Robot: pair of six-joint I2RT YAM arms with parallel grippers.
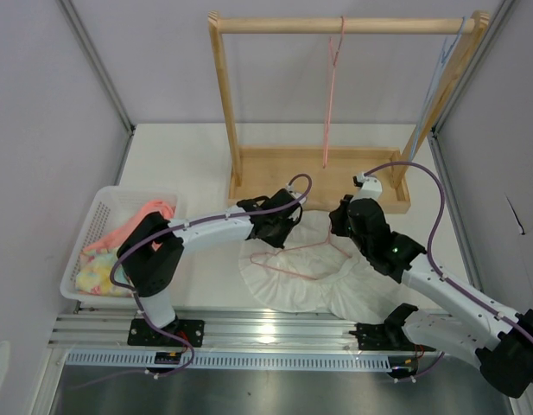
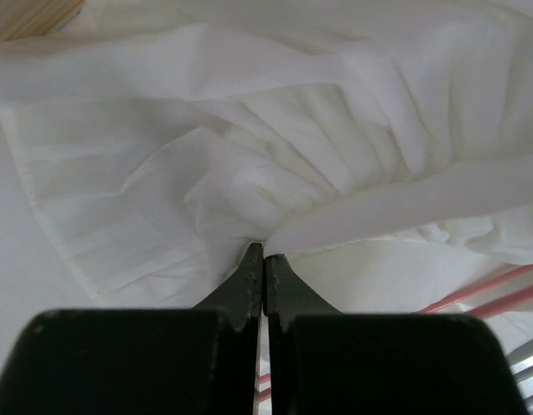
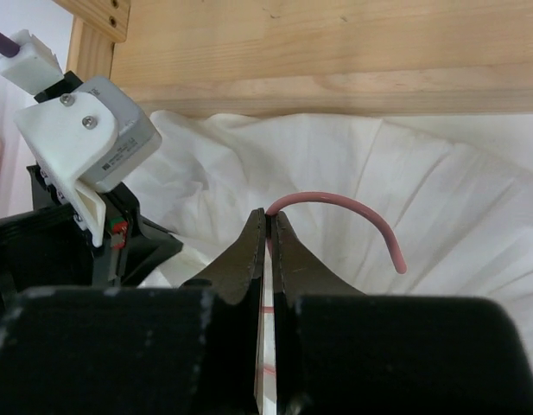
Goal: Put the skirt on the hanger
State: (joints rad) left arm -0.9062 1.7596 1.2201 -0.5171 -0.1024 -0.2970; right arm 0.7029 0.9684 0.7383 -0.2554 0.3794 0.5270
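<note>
Grippers closing on the skirt (image 2: pixel 275 173) and the hanger (image 3: pixel 352 207).
The left gripper (image 2: pixel 263 259) is pinching skirt fabric; the right gripper (image 3: pixel 270 229) is clamping the hanger's hook.

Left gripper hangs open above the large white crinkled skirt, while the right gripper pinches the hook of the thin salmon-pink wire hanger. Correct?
No. The left wrist view shows the left gripper shut on a fold of the skirt, not open above it. The right gripper does pinch the hook of the hanger.
</note>
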